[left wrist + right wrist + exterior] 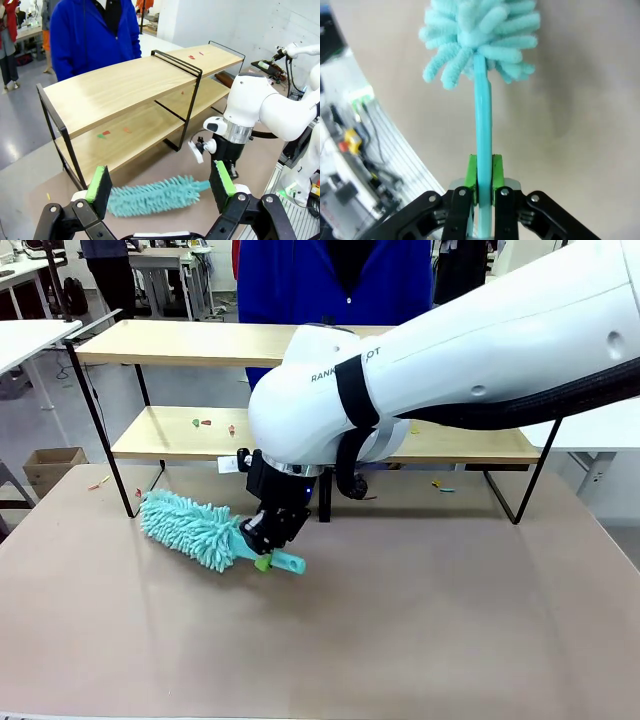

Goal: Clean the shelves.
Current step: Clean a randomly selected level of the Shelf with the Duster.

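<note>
Your right hand [268,540] grips the fluffy turquoise microfibre duster [190,528].
The two-tier light-wood shelves [180,343] stand just beyond the duster, whose long axis runs roughly parallel to them.

One teal duster [195,528], two shelves [180,343], several people [300,285], one box [50,465].

Front: across table [400,640] at shelves [180,342]. Left wrist: oblique, shares shelves, duster [150,196]. Right wrist: close along duster.

Partial print "RANK…OT" — on right arm [470,345]
</note>
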Action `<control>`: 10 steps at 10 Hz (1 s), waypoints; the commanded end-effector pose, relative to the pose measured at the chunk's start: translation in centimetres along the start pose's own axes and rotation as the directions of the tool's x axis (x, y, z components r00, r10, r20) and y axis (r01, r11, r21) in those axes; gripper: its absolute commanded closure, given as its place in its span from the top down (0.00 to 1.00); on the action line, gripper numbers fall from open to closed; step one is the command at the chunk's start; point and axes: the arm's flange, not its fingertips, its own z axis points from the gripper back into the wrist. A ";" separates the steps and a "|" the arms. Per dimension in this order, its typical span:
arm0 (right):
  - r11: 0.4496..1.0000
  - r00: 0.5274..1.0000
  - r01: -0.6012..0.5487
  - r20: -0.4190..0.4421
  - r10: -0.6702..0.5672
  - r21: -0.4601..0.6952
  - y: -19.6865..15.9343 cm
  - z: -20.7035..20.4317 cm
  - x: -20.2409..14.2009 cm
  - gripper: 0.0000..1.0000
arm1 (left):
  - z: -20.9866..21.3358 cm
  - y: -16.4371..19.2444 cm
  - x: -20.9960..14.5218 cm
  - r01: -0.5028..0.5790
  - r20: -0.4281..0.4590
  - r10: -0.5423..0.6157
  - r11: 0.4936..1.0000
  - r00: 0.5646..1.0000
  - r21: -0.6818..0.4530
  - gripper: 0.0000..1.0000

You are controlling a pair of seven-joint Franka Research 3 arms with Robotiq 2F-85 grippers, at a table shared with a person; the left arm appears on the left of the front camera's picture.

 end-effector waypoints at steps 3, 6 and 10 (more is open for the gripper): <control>0.943 0.928 -0.323 -0.171 0.331 0.076 0.8 1.6 -4.1 0.13 | 0.0 0.0 0.0 -0.003 0.002 0.003 1.000 1.000 -0.007 1.00; 0.877 0.888 -0.436 -0.062 0.456 0.203 -0.3 3.9 -8.0 0.13 | 0.0 0.0 0.0 -0.003 0.002 0.003 1.000 1.000 -0.007 1.00; 0.915 0.913 -0.359 0.274 0.304 0.182 -4.8 9.3 -14.7 0.13 | 0.0 0.0 0.0 -0.003 0.002 0.003 1.000 1.000 -0.007 1.00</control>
